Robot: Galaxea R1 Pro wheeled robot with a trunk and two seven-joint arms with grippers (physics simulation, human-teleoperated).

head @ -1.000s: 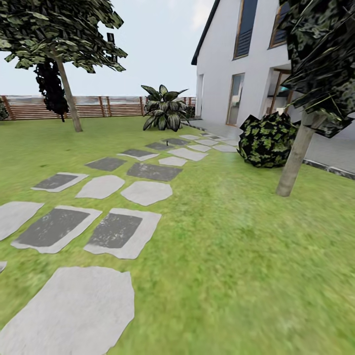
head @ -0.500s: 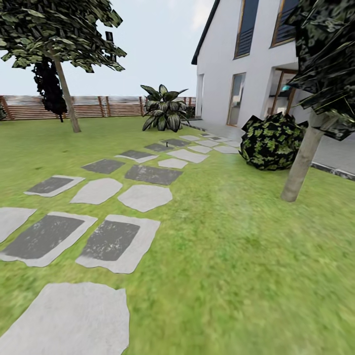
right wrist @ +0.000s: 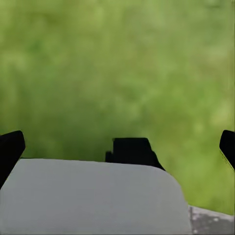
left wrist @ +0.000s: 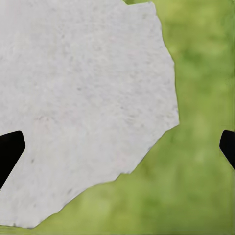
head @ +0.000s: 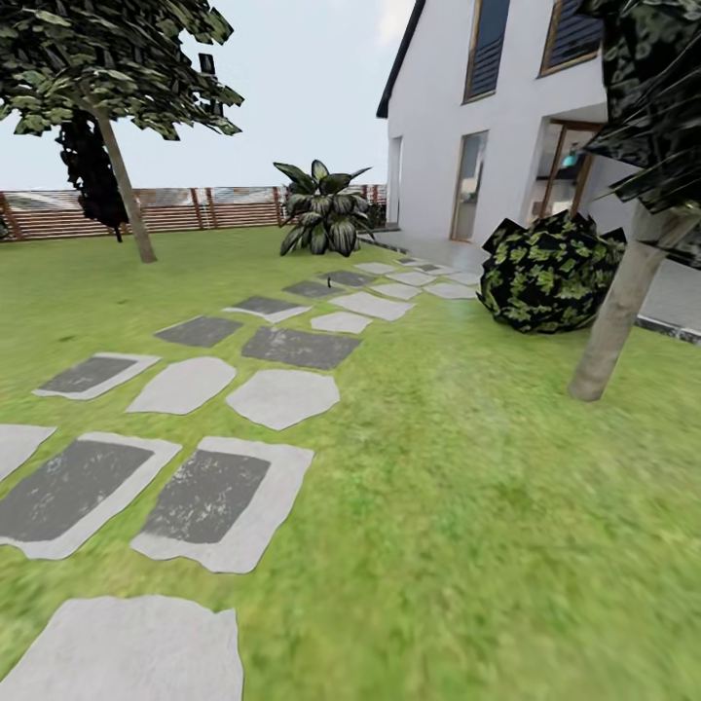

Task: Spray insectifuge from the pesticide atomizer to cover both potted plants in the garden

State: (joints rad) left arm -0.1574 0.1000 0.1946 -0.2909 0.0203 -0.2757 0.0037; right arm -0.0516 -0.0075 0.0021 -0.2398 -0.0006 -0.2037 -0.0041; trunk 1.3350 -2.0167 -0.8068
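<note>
Green lawn of the garden all around, with a white house at 1 o'clock, cut off by the edge. Grey stepping stones from 7 o'clock up toward 12. Tree at 11, its top cut off. Round dark bush at 2. Big-leaved plant at 12, by the brown fence. Left gripper fingers wide apart above a pale stone. Right gripper fingers wide apart above blurry grass.

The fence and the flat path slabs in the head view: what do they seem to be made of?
The fence looks like wood: brown horizontal slats between posts, matte. The path slabs look like stone or concrete: pale grey, rough, irregular edges; some carry darker mottled centres.
</note>
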